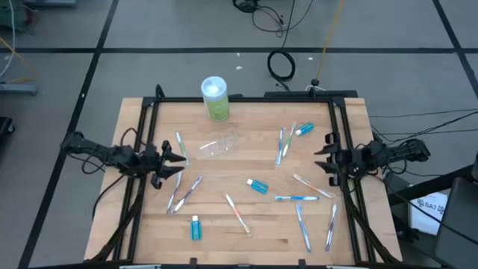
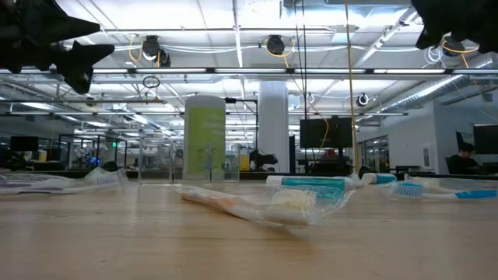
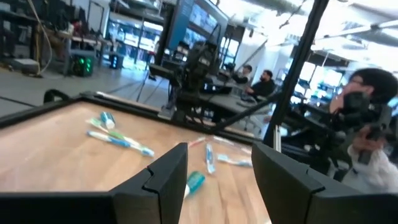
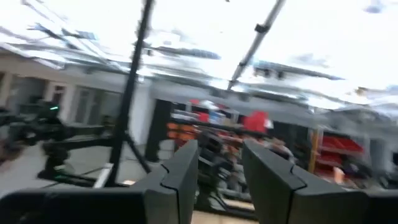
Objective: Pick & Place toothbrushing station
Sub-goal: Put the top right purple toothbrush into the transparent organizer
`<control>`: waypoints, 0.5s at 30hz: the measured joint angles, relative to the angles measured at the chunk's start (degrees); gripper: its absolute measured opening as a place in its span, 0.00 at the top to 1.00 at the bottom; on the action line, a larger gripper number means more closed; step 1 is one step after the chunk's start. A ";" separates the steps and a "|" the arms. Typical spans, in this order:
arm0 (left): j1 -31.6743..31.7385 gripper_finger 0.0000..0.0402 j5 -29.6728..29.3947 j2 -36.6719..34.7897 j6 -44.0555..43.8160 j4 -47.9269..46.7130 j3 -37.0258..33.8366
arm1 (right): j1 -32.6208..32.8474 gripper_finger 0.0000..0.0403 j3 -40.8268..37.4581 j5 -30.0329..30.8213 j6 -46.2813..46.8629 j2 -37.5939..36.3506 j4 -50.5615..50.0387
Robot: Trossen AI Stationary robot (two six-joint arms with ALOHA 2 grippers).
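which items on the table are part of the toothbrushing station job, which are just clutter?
Job:
- small clear plastic holder with compartments, standing upright
- slim pale, blue and orange toothbrushes, e.g., scattered over the wood
- three small blue white-capped tubes

Lying about:
- tall green container with white lid, upright at the far edge
- black cable coil on the floor

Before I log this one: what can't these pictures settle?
- Small clear plastic holder: high view, too faint to tell whether anything is inside.
- Right wrist view: motion blur, table barely shows; right gripper open, holding nothing.
- Low view: both grippers cut off by the top edge.
- Small blue white-capped tubes: print too small.
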 joint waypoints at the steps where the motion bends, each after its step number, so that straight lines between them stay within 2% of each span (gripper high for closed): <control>1: 0.00 0.54 -0.03 0.94 -0.04 0.27 -0.01 | 0.00 0.71 0.00 -0.69 -1.25 0.71 1.05; 9: 0.00 0.54 -0.23 9.06 -0.50 5.16 0.34 | 0.00 0.71 0.00 -1.50 -3.61 7.86 9.54; 15: 0.00 0.54 -0.27 16.14 -0.31 3.27 5.18 | -0.15 0.71 0.00 -1.32 -3.65 12.66 13.55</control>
